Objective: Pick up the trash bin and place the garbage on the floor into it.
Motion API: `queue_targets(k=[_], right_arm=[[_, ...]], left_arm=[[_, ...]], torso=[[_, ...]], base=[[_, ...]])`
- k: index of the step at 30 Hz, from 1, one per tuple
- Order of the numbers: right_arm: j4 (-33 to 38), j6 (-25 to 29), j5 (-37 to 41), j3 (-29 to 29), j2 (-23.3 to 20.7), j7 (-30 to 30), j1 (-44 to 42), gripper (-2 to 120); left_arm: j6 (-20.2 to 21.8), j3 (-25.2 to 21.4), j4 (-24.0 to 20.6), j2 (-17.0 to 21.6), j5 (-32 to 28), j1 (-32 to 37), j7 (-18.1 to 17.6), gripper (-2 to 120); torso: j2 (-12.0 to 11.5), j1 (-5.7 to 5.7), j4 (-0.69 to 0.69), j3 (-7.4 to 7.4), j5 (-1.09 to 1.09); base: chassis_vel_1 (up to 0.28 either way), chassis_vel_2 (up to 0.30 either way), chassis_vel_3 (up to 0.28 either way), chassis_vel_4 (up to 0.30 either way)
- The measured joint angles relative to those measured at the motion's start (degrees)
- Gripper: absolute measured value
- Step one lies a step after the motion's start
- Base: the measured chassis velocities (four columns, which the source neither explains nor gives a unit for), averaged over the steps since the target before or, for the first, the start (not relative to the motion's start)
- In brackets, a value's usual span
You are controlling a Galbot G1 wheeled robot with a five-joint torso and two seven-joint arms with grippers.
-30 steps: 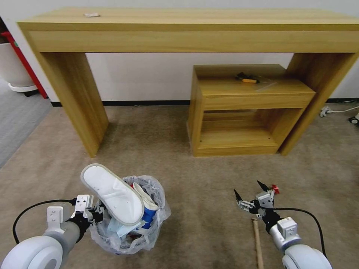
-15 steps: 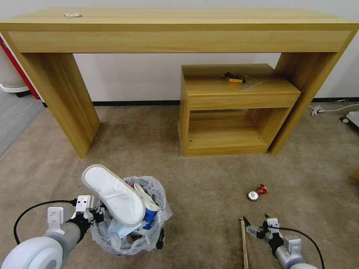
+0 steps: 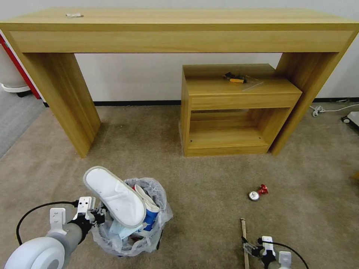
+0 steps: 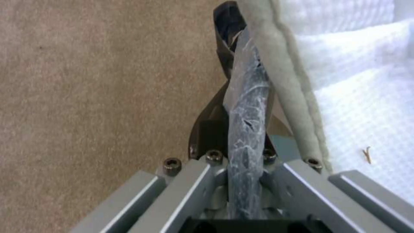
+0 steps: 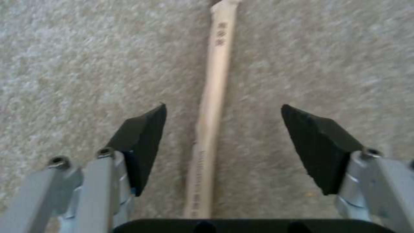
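The trash bin (image 3: 149,239), black with a clear plastic liner, hangs low at the left over the beige floor (image 3: 209,179). My left gripper (image 3: 98,216) is shut on its rim (image 4: 248,106). A white slipper (image 3: 114,196) sticks out of the top, with a blue cup (image 3: 150,216) and tissues packed below it. A wooden stick (image 3: 245,243) lies on the carpet at the lower right. My right gripper (image 3: 251,248) is open just over it, and the stick (image 5: 211,123) runs lengthwise between the two black fingertips (image 5: 144,142). A crushed red can (image 3: 258,192) lies farther ahead.
A long wooden desk (image 3: 179,30) spans the back, with a low wooden cabinet (image 3: 235,112) under its right half. A white cable (image 3: 329,108) trails along the wall at the right. A white plant pot (image 3: 11,80) stands at the far left on grey carpet.
The view swung a little right at first, and the red can, partly hidden before, came into full sight. My right gripper dropped lower and nearer, coming down over the stick. The left gripper and bin kept their place.
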Motion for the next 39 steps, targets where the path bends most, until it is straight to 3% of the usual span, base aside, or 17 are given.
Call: queue_targets(k=[10,14,23,28,34,39], right_arm=[[-2.8,0.2,-1.6,-1.3,1.9,0.2,2.3,68],[-3.9,0.3,-1.8,-1.6,2.2,0.5,2.9,59],[-5.2,0.4,-1.9,-2.3,3.0,1.2,4.1,23],[-4.9,0.6,-2.0,-2.7,3.0,2.0,4.0,7],[-3.8,1.3,-3.4,-2.6,2.8,2.2,3.2,0],[3.1,2.3,-6.7,-0.1,2.2,2.0,1.6,0]], left_arm=[[0.0,0.0,0.6,0.4,0.0,-0.5,0.6,0],[0.0,-0.1,0.8,0.4,0.0,-0.5,0.8,0],[0.0,-0.3,0.9,0.6,-0.3,-0.7,0.9,0],[0.0,-0.4,0.9,0.6,-0.3,-0.8,0.9,0],[0.0,-0.4,0.9,0.6,-0.4,-0.9,0.9,0],[0.0,-0.4,0.6,0.6,-0.5,-0.7,1.0,0]], torso=[[0.0,0.0,0.0,0.0,0.0],[0.0,0.01,-0.03,0.0,-0.09],[0.0,0.0,-0.05,-0.01,-0.09],[0.0,0.0,0.05,0.0,0.06],[0.0,0.0,0.04,0.01,0.11],[0.0,0.0,0.01,0.01,0.04]], base=[[0.0,0.0,0.0,0.0],[0.0,0.0,0.0,0.0],[0.0,0.0,0.0,0.0],[0.0,0.0,0.0,0.0],[0.0,0.0,0.0,0.0],[0.0,0.0,0.0,0.0]])
